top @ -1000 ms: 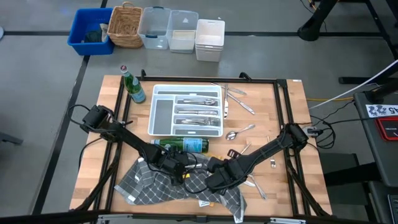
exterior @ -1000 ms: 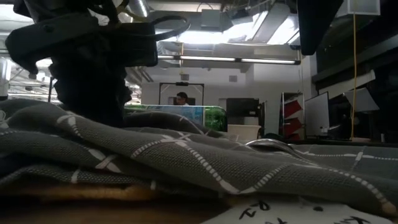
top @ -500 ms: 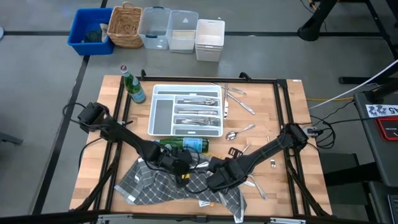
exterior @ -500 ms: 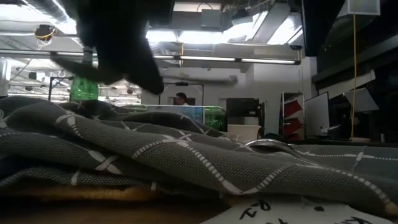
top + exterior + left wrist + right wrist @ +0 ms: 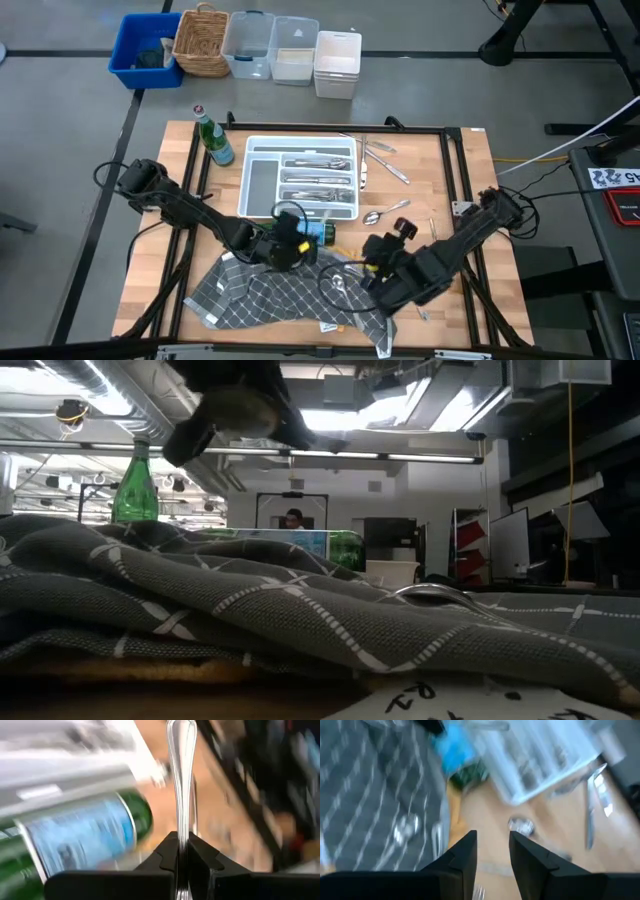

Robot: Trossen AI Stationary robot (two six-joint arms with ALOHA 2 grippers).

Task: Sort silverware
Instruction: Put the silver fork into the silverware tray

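Note:
My left gripper [image 5: 180, 842] is shut on a slim silver utensil [image 5: 180, 780]. It is raised above the near side of the lying green bottle [image 5: 310, 232], in front of the white tray [image 5: 260, 188]. It shows in the high view [image 5: 295, 240] and as a dark shape in the low view [image 5: 230, 400]. My right gripper [image 5: 492, 837] is open and empty above the right part of the grey checked cloth [image 5: 290, 295], as the high view [image 5: 370, 272] shows. The tray holds sorted silverware [image 5: 318, 180]. Spoons [image 5: 405, 827] lie on the cloth. My left gripper pinches the utensil's thin shaft [image 5: 180, 827] between its two fingers. The utensil runs along the fingers, and its rounded handle end [image 5: 180, 730] sticks out past the fingertips. Its other end is hidden behind the fingers. It is lifted clear of cloth and table.
An upright green bottle [image 5: 212, 140] stands left of the tray. Loose knives and forks [image 5: 385, 165] lie right of the tray, and a spoon [image 5: 375, 215] lies nearer. Bins and a basket [image 5: 200, 42] stand beyond the far edge. A person [image 5: 292, 518] shows in the room behind.
My left gripper has risen off the cloth with the utensil and gone toward the far edge, over the lying bottle. My right gripper has lifted off the cloth, gone toward the far edge and turned.

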